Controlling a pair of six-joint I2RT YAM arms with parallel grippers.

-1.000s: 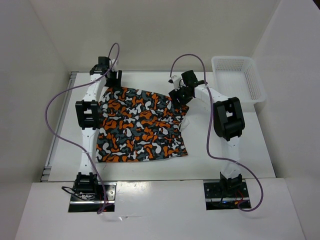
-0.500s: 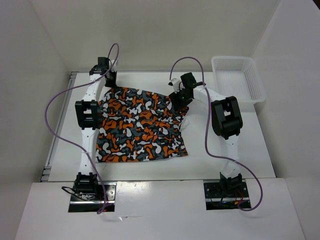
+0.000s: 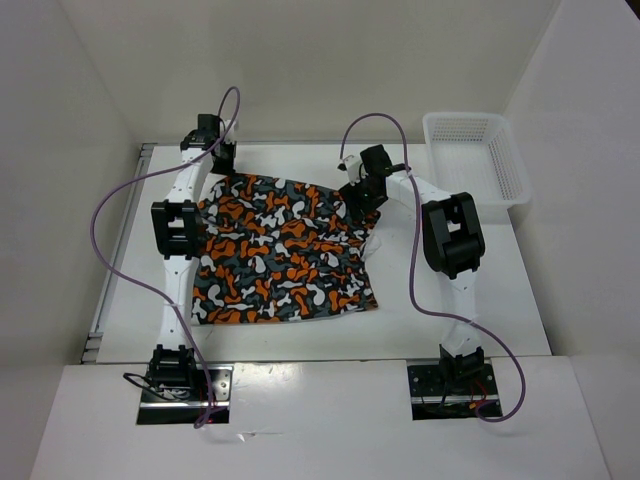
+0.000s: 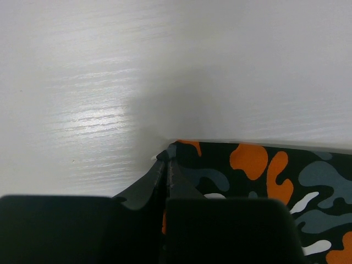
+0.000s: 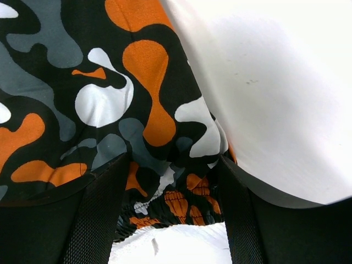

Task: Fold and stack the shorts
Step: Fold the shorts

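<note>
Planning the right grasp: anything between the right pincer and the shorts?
Nothing visible. The right pincer stands open, straddling the edge of the shorts. The left pincer is shut on their far-left corner.

A: Item one, shorts (image 3: 285,250)?
B: Soft cloth, matt, printed; gathered and puckered along the elastic edge.
A: Counter (image 4: 82,82)?
B: White, faint wood grain, satin sheen where light falls.
A: Fingers (image 5: 93,220)?
B: Black plastic, matt; inner faces finely meshed, rough.
A: Basket (image 3: 466,117)?
B: White plastic, open mesh, slightly glossy.
A: Base plates (image 3: 222,382)?
B: Black, glossy, mirror-like.
A: Arm links (image 3: 178,285)?
B: White shells, smooth, plastic-looking.
</note>
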